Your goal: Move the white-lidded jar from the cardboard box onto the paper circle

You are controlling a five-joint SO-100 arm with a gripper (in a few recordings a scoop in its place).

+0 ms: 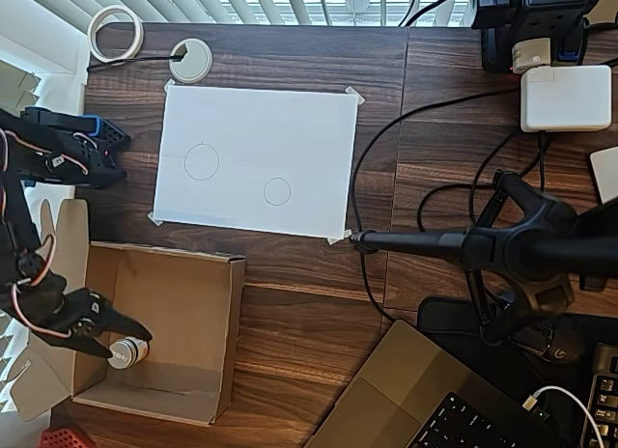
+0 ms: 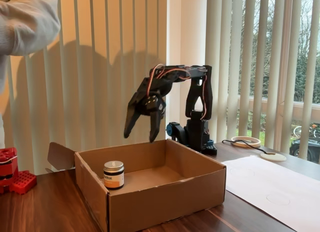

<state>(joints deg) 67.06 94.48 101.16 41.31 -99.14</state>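
The small squat white-lidded jar [image 2: 113, 174] with an orange label was seen standing upright inside the large brown corrugated cardboard box [image 2: 165, 194], near a corner. The black two-finger gripper [image 2: 141, 132] was held above the box with its jaws spread apart, clear of the jar. The smaller pencilled paper circle [image 1: 277, 191] was left bare on the white sheet [image 1: 290, 129].

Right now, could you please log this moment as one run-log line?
phase: approach | gripper: open, above jar | white-lidded jar: upright in cardboard box | paper circle: empty
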